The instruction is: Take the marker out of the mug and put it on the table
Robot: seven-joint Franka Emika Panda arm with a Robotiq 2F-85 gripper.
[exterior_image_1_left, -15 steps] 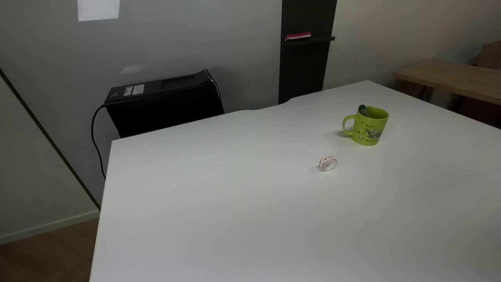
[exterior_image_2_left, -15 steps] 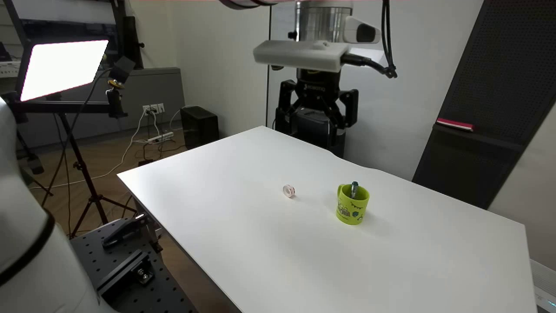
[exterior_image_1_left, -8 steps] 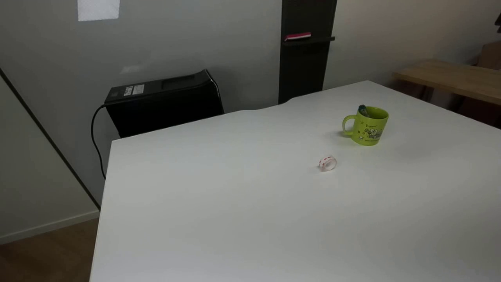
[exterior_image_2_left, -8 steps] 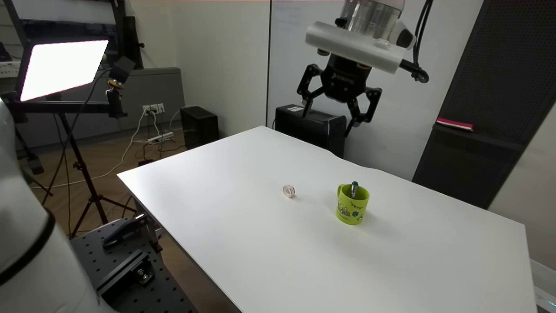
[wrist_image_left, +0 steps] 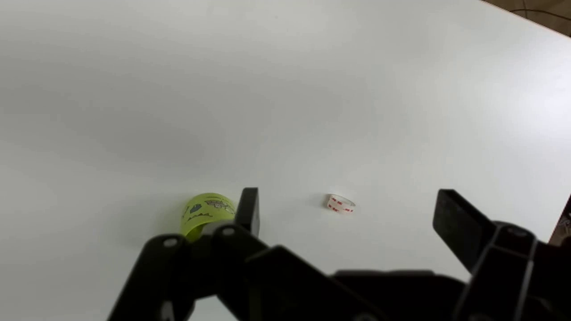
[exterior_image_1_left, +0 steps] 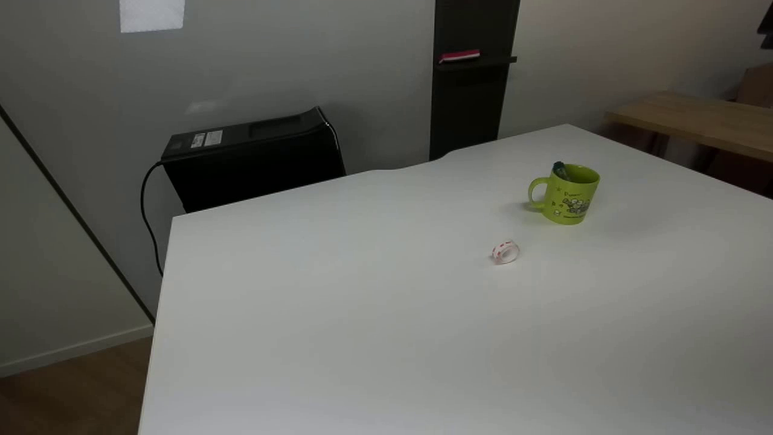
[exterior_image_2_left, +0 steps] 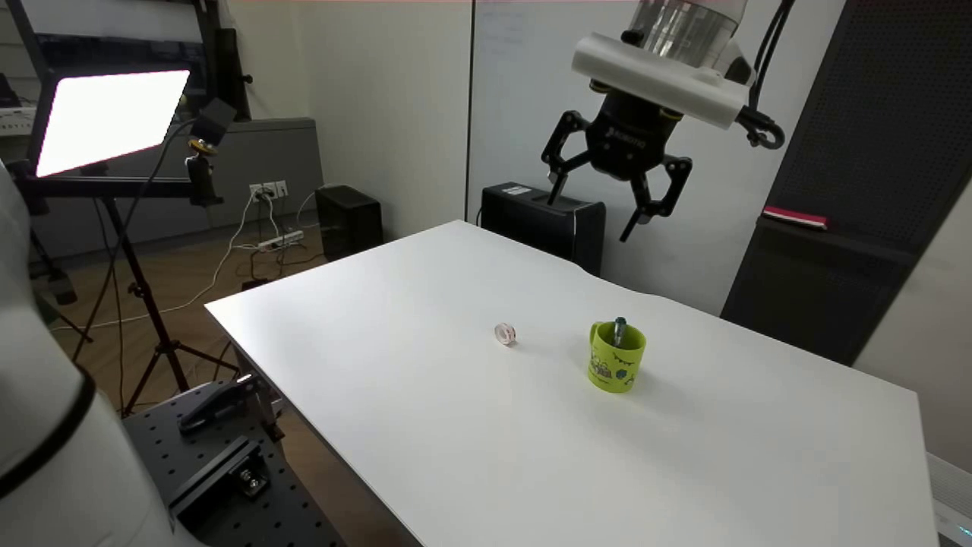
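The lime-green mug (exterior_image_2_left: 613,366) stands upright on the white table (exterior_image_2_left: 425,304), with its handle at its side; it also shows in an exterior view (exterior_image_1_left: 569,202). The dark green marker (exterior_image_2_left: 620,331) leans inside the mug, its top end sticking above the rim in both exterior views (exterior_image_1_left: 560,171). My gripper (exterior_image_2_left: 589,221) is open and empty, tilted, high above the table and off to the mug's near side. In the wrist view, the mug (wrist_image_left: 206,208) is partly covered by the left finger of my gripper (wrist_image_left: 348,200), and the marker is hidden.
A small roll of tape (exterior_image_2_left: 505,333), clear with red print, lies on the table near the mug; in the wrist view the tape (wrist_image_left: 341,203) appears between the fingers. A black box (exterior_image_2_left: 543,224) stands behind the table. A wooden table (exterior_image_1_left: 700,121) is beyond the right edge.
My gripper has moved right in an exterior view and tilted, and a part of it has appeared at the edge of the other picture. The mug, marker and tape have not moved.
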